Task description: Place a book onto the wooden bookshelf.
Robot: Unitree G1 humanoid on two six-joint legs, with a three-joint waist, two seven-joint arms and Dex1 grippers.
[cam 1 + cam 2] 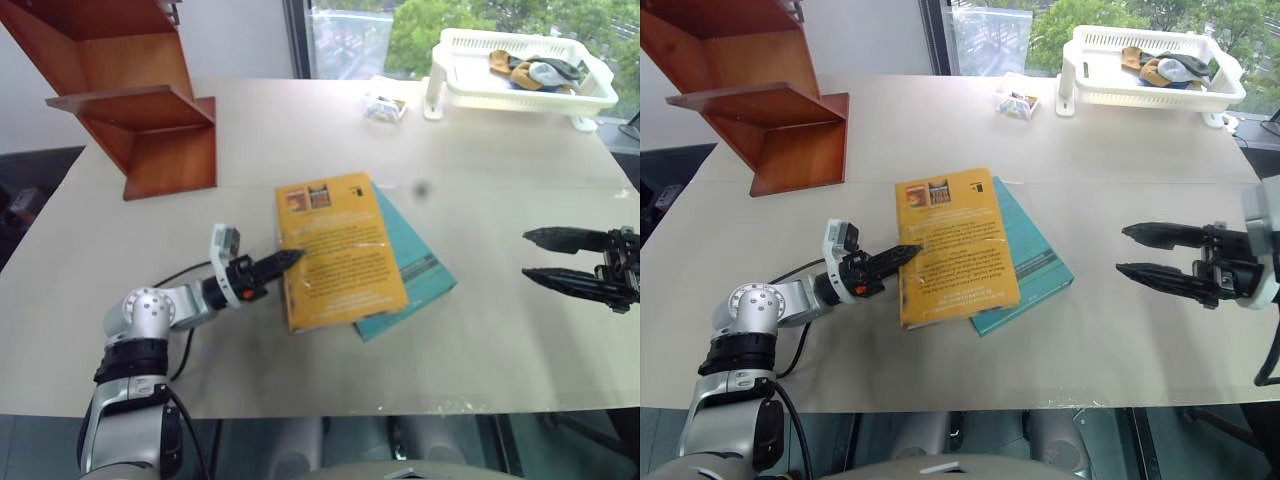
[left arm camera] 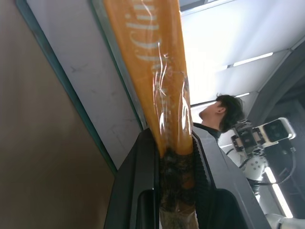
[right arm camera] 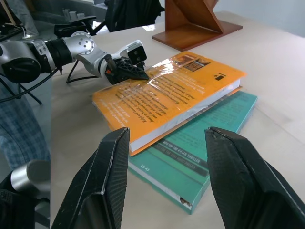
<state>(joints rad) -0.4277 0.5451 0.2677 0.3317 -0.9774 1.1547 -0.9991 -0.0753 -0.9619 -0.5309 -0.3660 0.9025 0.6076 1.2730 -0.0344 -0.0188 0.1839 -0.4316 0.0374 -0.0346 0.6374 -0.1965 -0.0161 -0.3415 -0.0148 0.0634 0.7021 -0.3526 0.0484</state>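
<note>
The left hand (image 1: 287, 261) is pinched tight on the near-left edge of the book (image 1: 340, 250), which lies flat on a teal book (image 1: 420, 270) on the tabletop (image 1: 480, 200). The right hand (image 1: 1140, 252) hangs open, well apart. The bookshelf (image 1: 150, 110) stands far beyond the left hand. Lifting and carrying are left to do

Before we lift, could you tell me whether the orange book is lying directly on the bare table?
No, the orange book rests on top of the teal book, which lies on the table.
</note>
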